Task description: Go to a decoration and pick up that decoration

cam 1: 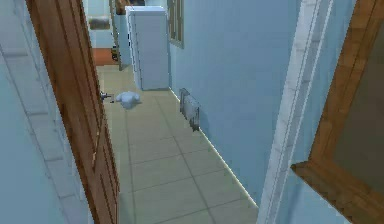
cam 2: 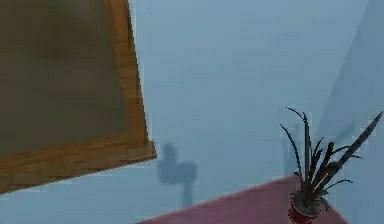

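We find a potted plant (cam 2: 310,192), near right in the arm side view.
It stands on a red top (cam 2: 240,210); the gripper's state we cannot tell.

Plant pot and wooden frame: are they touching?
Apart. The arm side view shows a wide stretch of blue wall between pot and frame.

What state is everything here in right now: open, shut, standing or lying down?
Wooden door: swung open on the hallway's left.
White cabinet: upright, front shut.
Pale round thing: lying on the floor tiles.
Grey thing: on the floor, against the blue wall.
Potted plant: upright in a red pot on a reddish top.
Wood-framed panel: fixed to the blue wall.
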Controlling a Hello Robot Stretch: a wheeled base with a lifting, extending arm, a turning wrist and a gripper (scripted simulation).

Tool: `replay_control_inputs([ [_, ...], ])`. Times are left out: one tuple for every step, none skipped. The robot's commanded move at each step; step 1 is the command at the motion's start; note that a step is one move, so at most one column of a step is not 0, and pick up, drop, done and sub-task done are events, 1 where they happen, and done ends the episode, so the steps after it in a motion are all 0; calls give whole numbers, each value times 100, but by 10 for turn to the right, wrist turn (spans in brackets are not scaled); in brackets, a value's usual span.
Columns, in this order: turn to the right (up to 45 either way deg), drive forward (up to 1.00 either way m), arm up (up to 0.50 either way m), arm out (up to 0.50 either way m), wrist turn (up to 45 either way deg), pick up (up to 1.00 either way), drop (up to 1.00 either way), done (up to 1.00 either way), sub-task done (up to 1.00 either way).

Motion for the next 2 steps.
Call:
replay_control_inputs([
  [-30, 0, 0, 0, 0, 0, 0, 0, 0],
  [0, 50, 0, 0, 0, 0, 0, 0, 0],
])
